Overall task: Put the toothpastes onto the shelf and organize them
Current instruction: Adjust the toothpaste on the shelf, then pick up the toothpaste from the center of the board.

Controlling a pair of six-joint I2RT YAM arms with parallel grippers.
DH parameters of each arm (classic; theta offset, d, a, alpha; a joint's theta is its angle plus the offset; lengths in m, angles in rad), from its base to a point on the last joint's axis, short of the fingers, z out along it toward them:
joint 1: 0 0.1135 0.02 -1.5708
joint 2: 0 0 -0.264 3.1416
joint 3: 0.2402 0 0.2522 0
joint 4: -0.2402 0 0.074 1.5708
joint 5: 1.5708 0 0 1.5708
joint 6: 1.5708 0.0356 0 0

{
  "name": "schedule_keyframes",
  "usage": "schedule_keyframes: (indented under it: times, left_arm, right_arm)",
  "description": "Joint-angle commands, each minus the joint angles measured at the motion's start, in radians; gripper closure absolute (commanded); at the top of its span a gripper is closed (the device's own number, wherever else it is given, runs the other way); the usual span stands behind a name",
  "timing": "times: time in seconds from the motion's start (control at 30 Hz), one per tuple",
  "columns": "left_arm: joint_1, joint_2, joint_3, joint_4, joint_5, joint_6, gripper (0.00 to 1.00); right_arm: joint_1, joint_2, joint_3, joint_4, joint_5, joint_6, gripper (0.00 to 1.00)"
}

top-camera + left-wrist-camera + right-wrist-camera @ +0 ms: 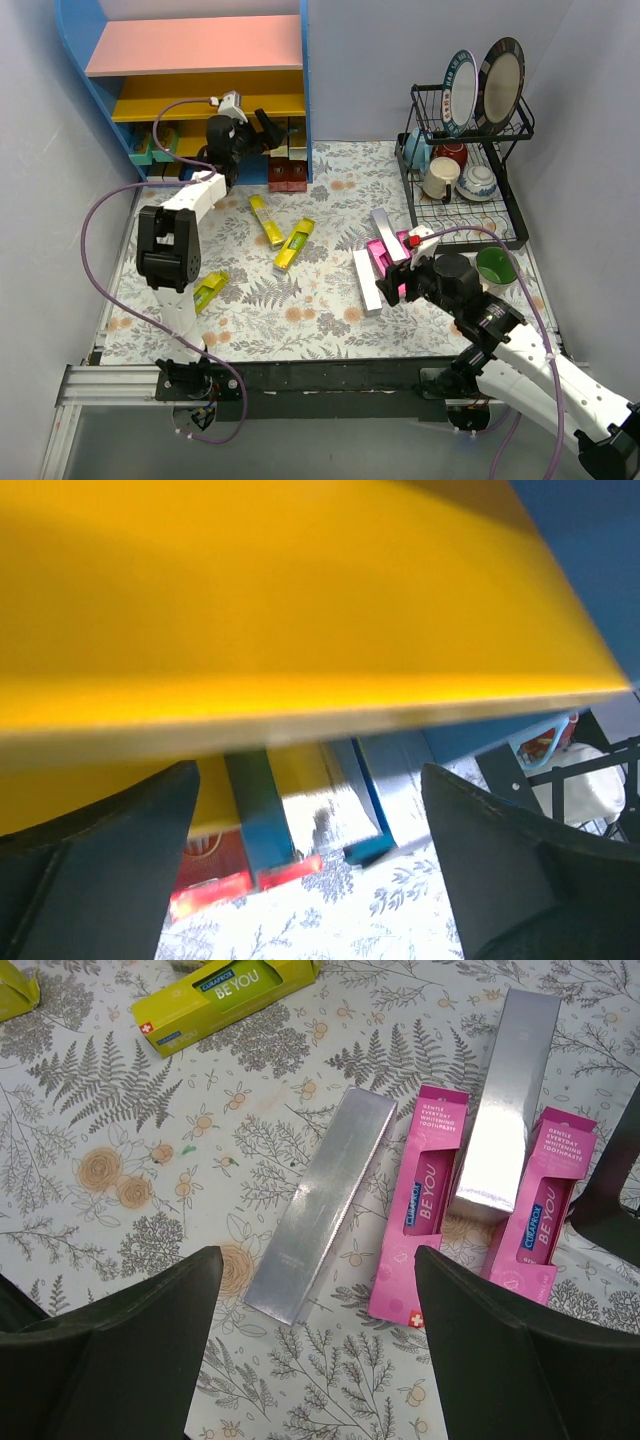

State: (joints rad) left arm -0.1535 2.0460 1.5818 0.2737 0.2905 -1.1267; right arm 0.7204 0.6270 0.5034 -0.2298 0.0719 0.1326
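left gripper [310, 780] apart, empty | shelf [250, 630] blocks most of view | right gripper [318, 1260] apart above silver toothpaste [322, 1195]

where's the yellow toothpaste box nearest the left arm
Top view, left side: the yellow cardboard toothpaste box lies on the floral tablecloth beside the left arm's black elbow.
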Motion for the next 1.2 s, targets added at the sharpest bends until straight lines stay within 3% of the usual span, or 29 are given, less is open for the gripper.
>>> schedule_keyframes:
  times: [0.0,0.13,0.33,0.67,0.93,1.17]
  left_arm:
    - [0.008,-0.216,-0.045,-0.047,-0.053,0.045,0.02]
    - [0.008,-0.351,-0.143,-0.142,-0.157,0.021,0.02]
    - [0.002,-0.608,-0.325,-0.315,-0.215,-0.073,0.02]
    - [-0.073,-0.958,-0.635,-0.588,-0.326,-0.087,0.02]
    - [-0.104,-1.089,-0.844,-0.633,-0.367,-0.061,0.02]
    - [-0.106,-1.118,-0.907,-0.596,-0.386,0.011,0.02]
  right_arm:
    - [0.001,-0.006,0.079,0.011,-0.001,0.012,0.14]
    - [0.001,0.010,0.109,-0.014,0.003,0.032,0.14]
    - [0.001,0.017,0.124,-0.037,-0.006,0.087,0.14]
    - [0.001,0.106,0.112,-0.085,-0.033,0.180,0.14]
    - [0.001,0.244,0.081,-0.056,-0.058,0.236,0.16]
    - [0.001,0.413,0.116,-0.037,-0.038,0.249,0.18]
